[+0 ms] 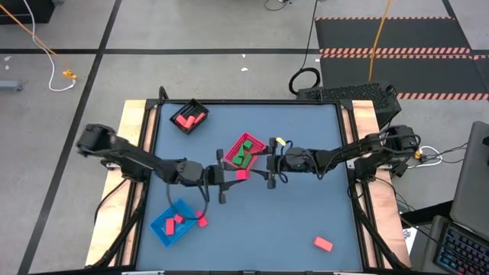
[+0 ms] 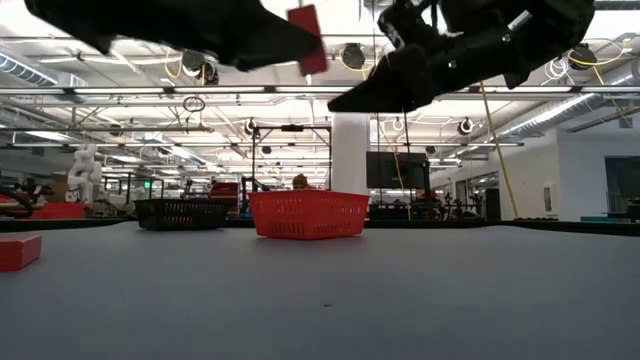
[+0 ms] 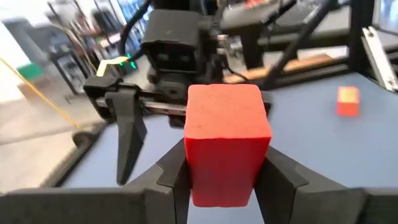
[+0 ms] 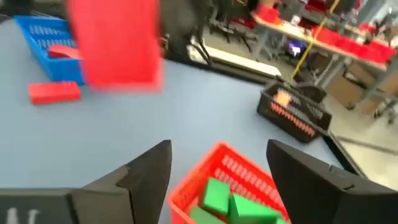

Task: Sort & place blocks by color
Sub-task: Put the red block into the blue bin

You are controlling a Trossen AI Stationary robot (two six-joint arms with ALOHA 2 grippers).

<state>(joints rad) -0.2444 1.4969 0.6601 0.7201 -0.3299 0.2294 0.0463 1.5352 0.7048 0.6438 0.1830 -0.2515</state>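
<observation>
My left gripper (image 1: 235,177) is raised over the table's middle and shut on a red block (image 3: 227,143), which also shows in the low view (image 2: 308,38) and the right wrist view (image 4: 115,43). My right gripper (image 4: 217,180) is open and faces it from the right, above the near corner of the red tray (image 1: 244,150), which holds green blocks (image 4: 227,202). More red blocks lie in the black tray (image 1: 189,116) and the blue tray (image 1: 174,223). One red block (image 1: 202,221) lies on the table beside the blue tray, another (image 1: 323,244) near the right front corner. My left gripper pinches the red block between its two fingers (image 3: 177,171), one pad on each of two opposite side faces (image 3: 199,180). The fingers come level from the table's left. The block is lifted clear of the table and stands out past the fingertips.
The three trays stand on the blue table top (image 1: 306,206): black at the far left, red in the middle, blue at the near left. The two grippers face each other close together. The table's right half carries only the one red block.
</observation>
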